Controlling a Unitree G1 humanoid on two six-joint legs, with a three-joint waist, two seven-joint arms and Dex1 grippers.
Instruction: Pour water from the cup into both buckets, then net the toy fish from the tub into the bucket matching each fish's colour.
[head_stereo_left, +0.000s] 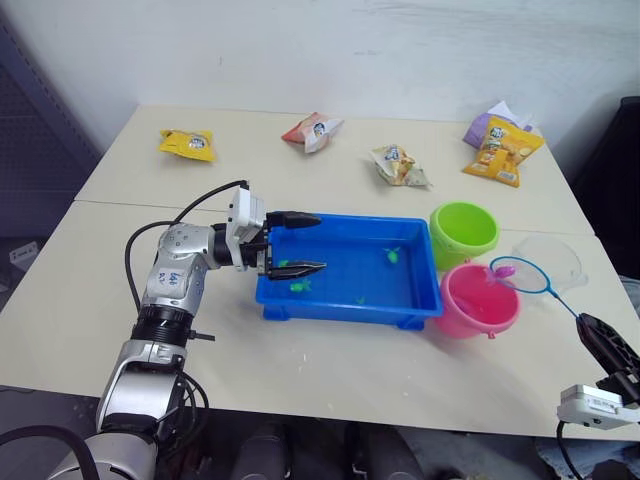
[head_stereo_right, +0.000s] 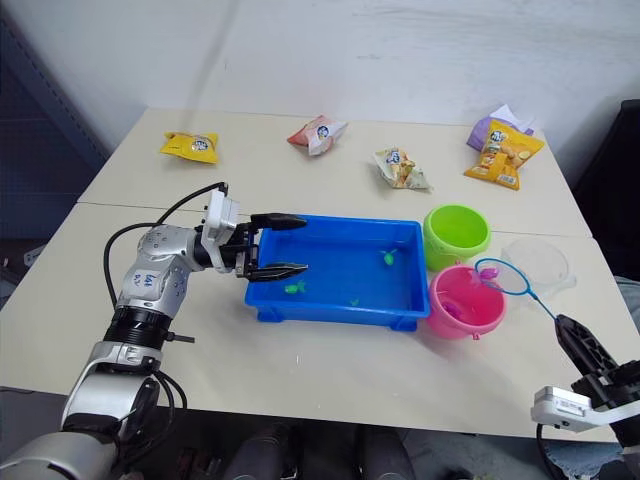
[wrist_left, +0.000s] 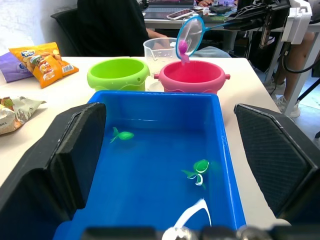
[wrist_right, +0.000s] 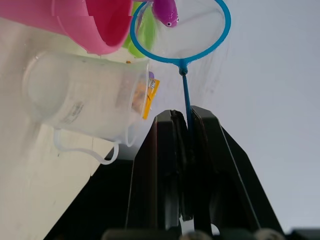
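The blue tub (head_stereo_left: 350, 310) sits mid-table with several green toy fish (wrist_left: 122, 135) in shallow water. My left gripper (head_stereo_left: 320, 241) stands open over the tub's left end, one finger above the rim and one inside. To the tub's right are the lime green bucket (head_stereo_left: 463, 232) and, nearer, the pink bucket (head_stereo_left: 478, 300). The clear cup (head_stereo_left: 548, 258) stands just beyond them. My right gripper (wrist_right: 187, 112) is shut on the thin handle of the net (wrist_right: 180, 30). The blue hoop hangs over the pink bucket with a pink fish (wrist_right: 166, 10) in its mesh.
Snack bags lie along the far side of the table: a yellow one (head_stereo_left: 187, 144), a red and white one (head_stereo_left: 312, 130), a pale one (head_stereo_left: 400, 165) and an orange one (head_stereo_left: 503, 150) on a purple one. A person (wrist_left: 115, 25) sits behind the table's right end.
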